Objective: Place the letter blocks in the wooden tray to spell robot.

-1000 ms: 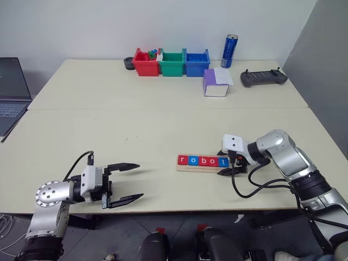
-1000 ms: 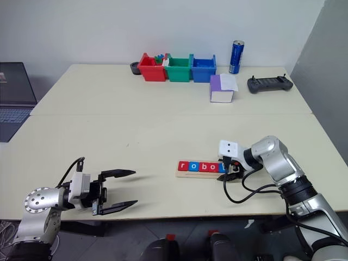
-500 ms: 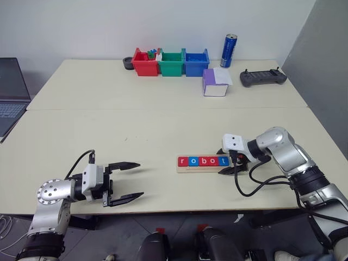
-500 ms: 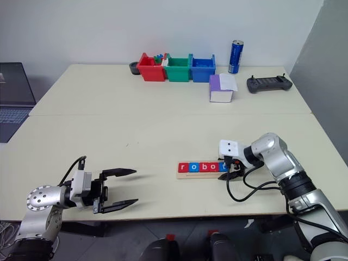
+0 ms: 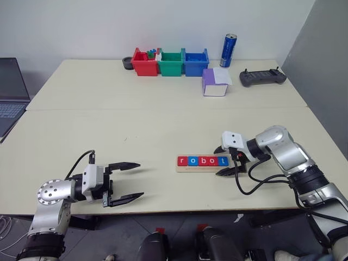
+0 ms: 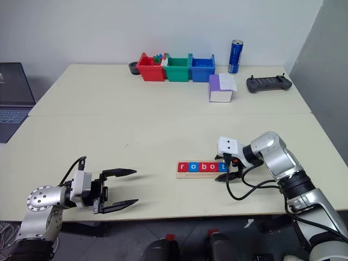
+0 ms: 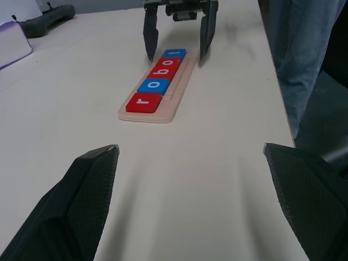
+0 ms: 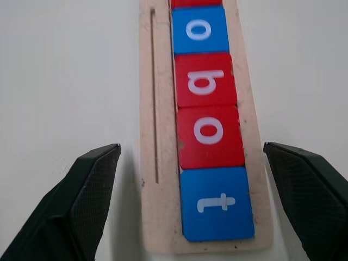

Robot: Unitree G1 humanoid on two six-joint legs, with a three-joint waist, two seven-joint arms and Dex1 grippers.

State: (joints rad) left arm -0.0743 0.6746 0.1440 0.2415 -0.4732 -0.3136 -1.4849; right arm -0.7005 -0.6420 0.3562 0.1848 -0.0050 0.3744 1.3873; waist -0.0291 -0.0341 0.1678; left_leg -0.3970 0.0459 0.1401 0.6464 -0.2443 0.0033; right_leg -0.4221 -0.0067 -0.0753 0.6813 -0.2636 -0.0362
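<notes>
Blocks [image 5: 203, 161] sit in a row in the wooden tray [image 5: 202, 168], reading r, o, b, o, t: red r, blue o, red b, red o, blue t, edges touching. Tray lies flat on the bench [image 5: 163, 125], toward its near edge, a thin groove running along one long side beside the tiles. Right gripper [image 5: 225, 161] hovers at the tray's t end, jaws spread wide, one finger to each side of the tray end, holding nothing, no contact with the blue t tile visible. Left gripper [image 5: 129, 182] is well apart from the tray, off its r end near the bench's front edge, jaws wide open and empty, pointing toward the tray. Far from the tray at the bench's back edge: red bin [image 5: 145, 61], green bin [image 5: 171, 62], blue bin [image 5: 196, 61] side by side, blue can [image 5: 229, 50] just beside them, purple-and-white box [image 5: 216, 82] nearer the tray, black controller [image 5: 263, 78] further toward the right arm's side. Laptop [image 5: 10, 92] at the bench's far left edge.
</notes>
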